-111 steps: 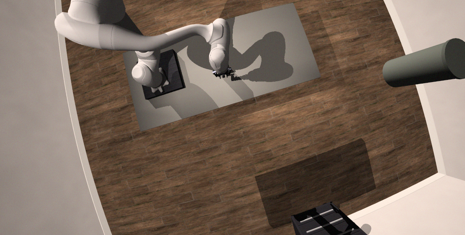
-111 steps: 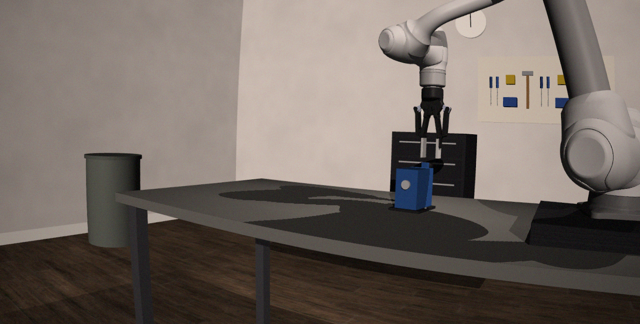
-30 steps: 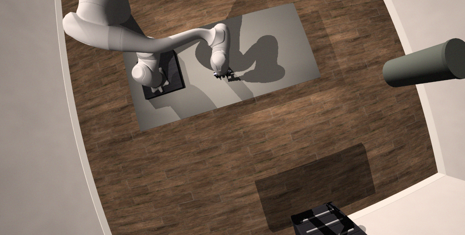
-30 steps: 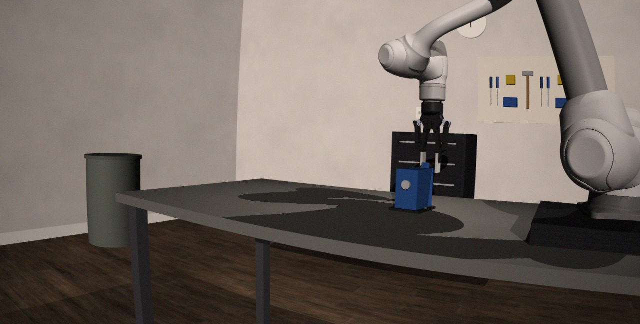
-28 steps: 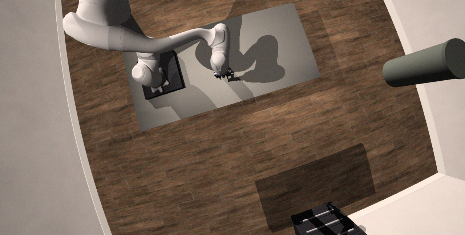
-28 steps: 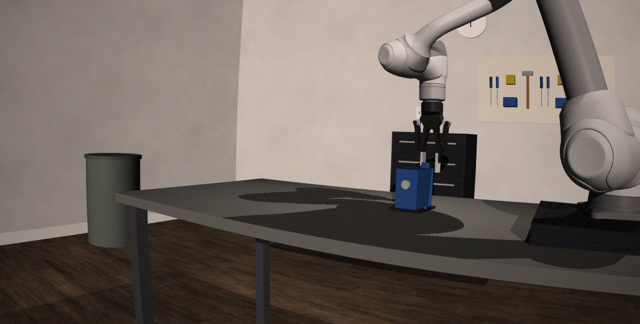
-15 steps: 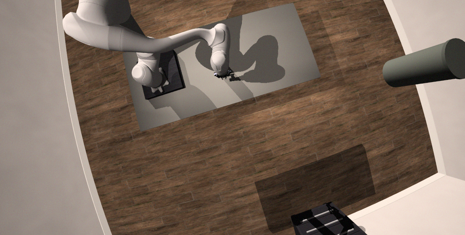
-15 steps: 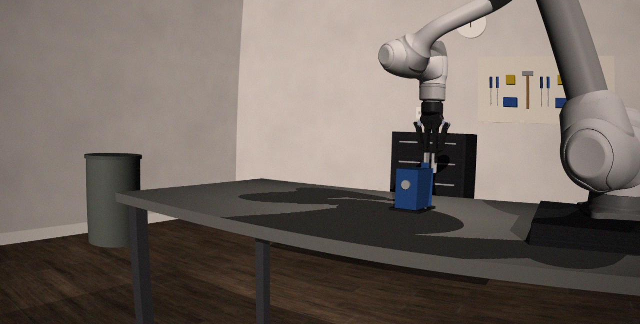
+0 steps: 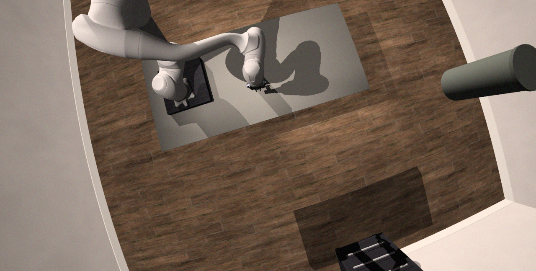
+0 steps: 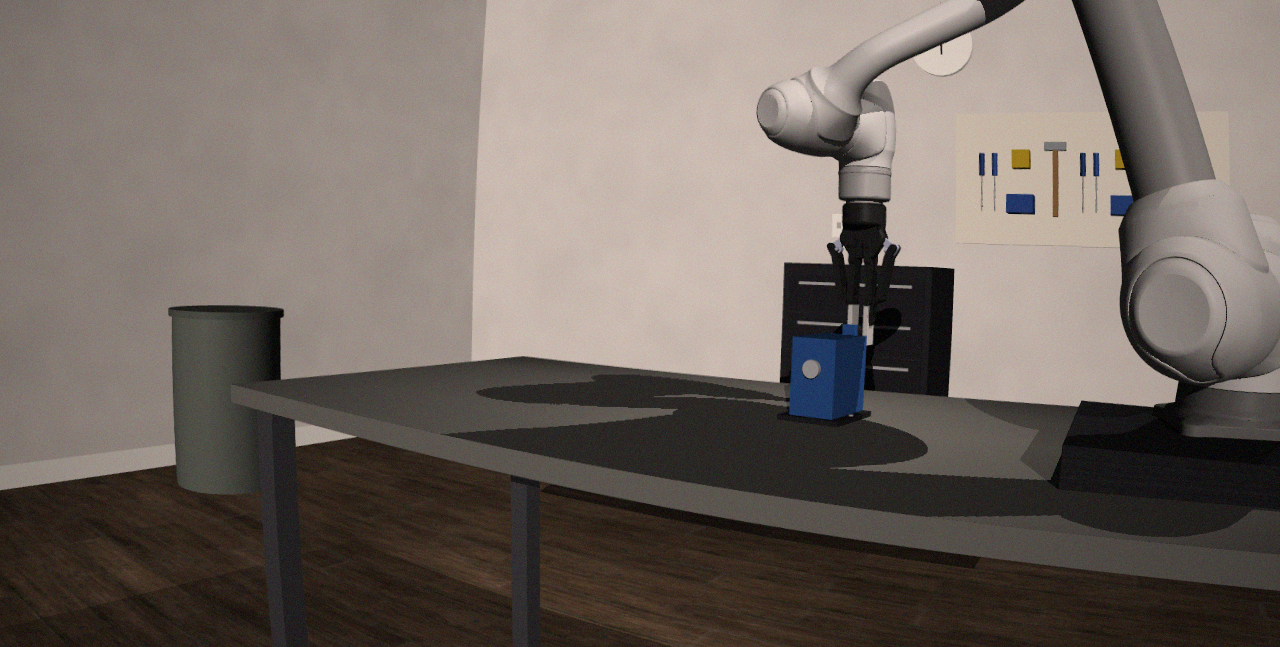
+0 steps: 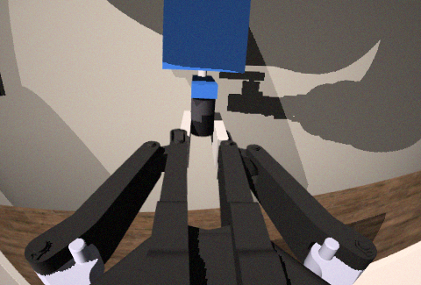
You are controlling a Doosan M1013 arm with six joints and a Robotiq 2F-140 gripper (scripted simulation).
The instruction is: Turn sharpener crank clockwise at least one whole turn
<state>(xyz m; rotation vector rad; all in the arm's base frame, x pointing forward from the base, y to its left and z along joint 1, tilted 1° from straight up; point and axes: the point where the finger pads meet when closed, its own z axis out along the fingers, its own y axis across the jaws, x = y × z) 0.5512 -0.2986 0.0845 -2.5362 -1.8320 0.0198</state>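
The blue pencil sharpener (image 10: 826,375) (image 11: 207,4) stands on the grey table (image 10: 572,428) on a dark base plate. Its crank arm (image 11: 205,90) points up, with the dark knob (image 11: 203,117) at the top of its circle. My gripper (image 11: 201,124) (image 10: 859,313) comes straight down from above and is shut on the knob, one pale fingertip pad on each side of it. In the top view the gripper (image 9: 257,86) shows just below the wrist and the sharpener is hidden under the arm.
The arm's dark base block (image 9: 198,81) (image 10: 1163,455) sits on the table's near end. A grey bin (image 10: 223,397) stands on the floor beyond the table's far end. A black drawer cabinet (image 10: 913,321) stands against the back wall.
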